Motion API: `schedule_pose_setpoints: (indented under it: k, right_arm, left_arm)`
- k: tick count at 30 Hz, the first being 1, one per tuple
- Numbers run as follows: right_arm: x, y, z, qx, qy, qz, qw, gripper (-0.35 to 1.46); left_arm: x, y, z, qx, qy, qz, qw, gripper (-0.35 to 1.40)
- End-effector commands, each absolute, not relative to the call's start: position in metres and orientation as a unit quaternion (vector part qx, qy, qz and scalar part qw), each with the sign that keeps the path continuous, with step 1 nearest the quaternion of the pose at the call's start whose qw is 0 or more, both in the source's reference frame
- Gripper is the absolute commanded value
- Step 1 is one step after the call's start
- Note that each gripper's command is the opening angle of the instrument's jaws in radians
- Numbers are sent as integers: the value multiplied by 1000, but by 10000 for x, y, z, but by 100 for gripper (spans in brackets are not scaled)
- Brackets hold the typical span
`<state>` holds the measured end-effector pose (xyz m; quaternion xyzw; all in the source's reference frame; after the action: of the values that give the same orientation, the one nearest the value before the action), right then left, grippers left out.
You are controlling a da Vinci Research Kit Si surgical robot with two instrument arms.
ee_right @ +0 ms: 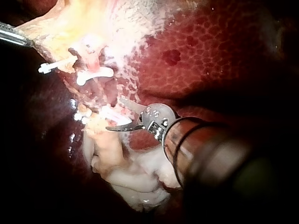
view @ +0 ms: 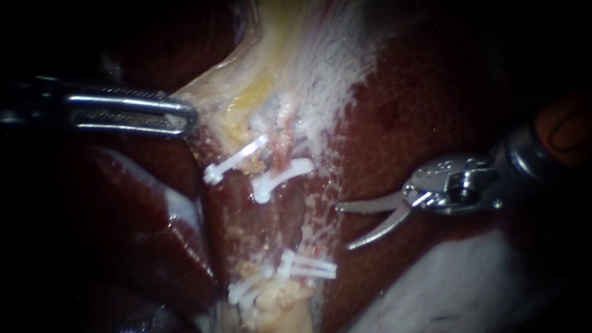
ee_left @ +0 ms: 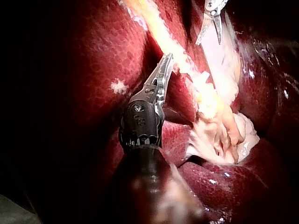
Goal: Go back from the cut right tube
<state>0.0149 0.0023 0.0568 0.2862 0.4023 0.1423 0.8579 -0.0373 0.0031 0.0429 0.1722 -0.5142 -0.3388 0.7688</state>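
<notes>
Right instrument (view: 344, 228) sits apart from the cut right tube (view: 282, 151).
Its blades gape (nothing between them); the left instrument (view: 185, 117) seemingly clamps pale yellow tissue (view: 246, 80), keeping the clipped stumps exposed.

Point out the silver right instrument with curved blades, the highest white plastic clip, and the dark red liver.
right instrument (view: 343, 227): endoscope view, between blade tips.
highest white clip (view: 237, 159): endoscope view, mid-bar.
liver (view: 431, 92): endoscope view, bare surface.

Shaft of left instrument (view: 188, 117) lost in dark at edge; tissue (view: 216, 92) at its tip runs out of frame. Shaft of right instrument (view: 344, 227) blurred, cropped.
</notes>
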Motion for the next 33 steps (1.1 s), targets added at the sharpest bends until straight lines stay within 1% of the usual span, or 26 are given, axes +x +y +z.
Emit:
schedule_pose_setpoints:
  k: [1,4,7,13,17,25,33]
  right_arm:
    - [149,26,566,272,405,138,862,135]
    - [148,35,558,237,406,125,874,143]
    - [144,43,549,215,407,115,880,143]
    - [133,52,534,188,407,109,887,143]
    - [131,51,530,175,405,107,891,143]
    - [133,45,525,164,404,99,895,143]
    - [132,42,525,160,400,89,898,143]
  left_arm:
    - [-373,31,430,173,-515,-338,769,-35]
    - [-373,30,431,172,-515,-338,769,-35]
    - [-374,29,432,172,-514,-339,769,-35]
    - [-375,29,434,171,-515,-338,769,-35]
    - [-375,28,438,171,-515,-338,769,-35]
    - [-381,21,472,167,-508,-335,776,-33]
    - [-395,3,500,183,-496,-336,780,-32]
